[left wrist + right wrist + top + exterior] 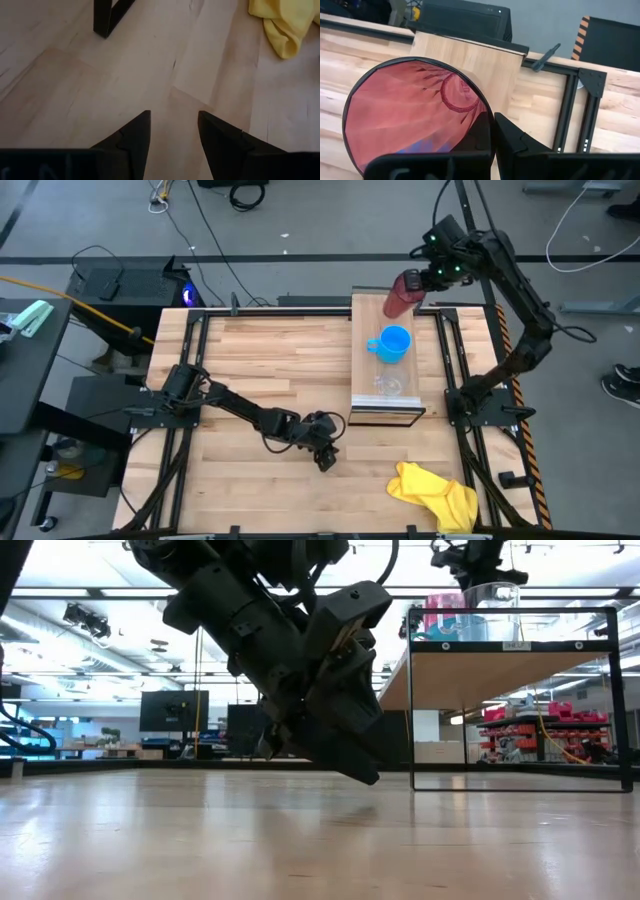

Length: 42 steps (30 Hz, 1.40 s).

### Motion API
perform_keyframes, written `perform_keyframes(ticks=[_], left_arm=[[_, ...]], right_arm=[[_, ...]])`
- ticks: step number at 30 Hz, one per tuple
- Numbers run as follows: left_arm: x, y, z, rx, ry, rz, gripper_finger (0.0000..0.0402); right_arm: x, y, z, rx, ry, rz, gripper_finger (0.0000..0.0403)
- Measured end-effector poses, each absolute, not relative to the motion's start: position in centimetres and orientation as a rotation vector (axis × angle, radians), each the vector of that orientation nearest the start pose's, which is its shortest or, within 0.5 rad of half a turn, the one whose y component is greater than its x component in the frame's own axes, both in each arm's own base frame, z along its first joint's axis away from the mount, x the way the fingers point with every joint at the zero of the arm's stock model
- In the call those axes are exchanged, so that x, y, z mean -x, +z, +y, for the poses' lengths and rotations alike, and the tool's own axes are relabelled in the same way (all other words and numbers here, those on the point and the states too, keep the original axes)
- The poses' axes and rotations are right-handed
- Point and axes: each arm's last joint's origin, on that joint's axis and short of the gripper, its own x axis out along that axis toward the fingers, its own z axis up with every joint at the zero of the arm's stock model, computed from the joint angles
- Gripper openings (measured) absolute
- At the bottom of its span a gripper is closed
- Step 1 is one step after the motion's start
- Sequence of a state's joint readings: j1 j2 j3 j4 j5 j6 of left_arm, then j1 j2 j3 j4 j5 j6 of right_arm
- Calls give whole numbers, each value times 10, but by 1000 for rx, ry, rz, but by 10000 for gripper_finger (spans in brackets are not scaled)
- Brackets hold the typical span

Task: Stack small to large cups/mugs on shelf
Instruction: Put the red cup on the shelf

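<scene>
The dark red tumbler (402, 294) is over the far end of the light wood shelf (362, 370), with my right gripper (432, 275) shut on it. I look into its open mouth in the right wrist view (415, 112). The blue mug (392, 343) stands at the shelf's middle. The small clear cup (388, 386) stands on its base at the near end and also shows in the low view (492, 612). My left gripper (173, 125) is open and empty just above the tabletop, near the shelf's near corner (102, 30). My right gripper holds the tumbler by its rim (487, 117), on the side toward the table's right. One finger (517, 142) is outside the wall; the other seems to lie inside, a dark shape behind the red wall. The tumbler is tilted, mouth toward the gripper. Whether its base touches the shelf, I cannot tell.
A yellow cloth (435, 492) lies crumpled near the table's near right corner, and shows in the left wrist view (282, 25). Black frame rails (455, 360) run beside the shelf on the right. The slatted tabletop (270, 360) spreads left of the shelf.
</scene>
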<state>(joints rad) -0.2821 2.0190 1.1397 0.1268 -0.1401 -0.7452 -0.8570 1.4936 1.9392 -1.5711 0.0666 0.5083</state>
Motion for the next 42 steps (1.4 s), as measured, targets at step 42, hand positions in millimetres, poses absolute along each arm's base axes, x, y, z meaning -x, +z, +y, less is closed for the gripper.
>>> perform_keyframes(ticks=[42], left_arm=[[-394,125,-104,570,156,742,172]], right_arm=[[-181,419,-198,-805,-961,992,37]])
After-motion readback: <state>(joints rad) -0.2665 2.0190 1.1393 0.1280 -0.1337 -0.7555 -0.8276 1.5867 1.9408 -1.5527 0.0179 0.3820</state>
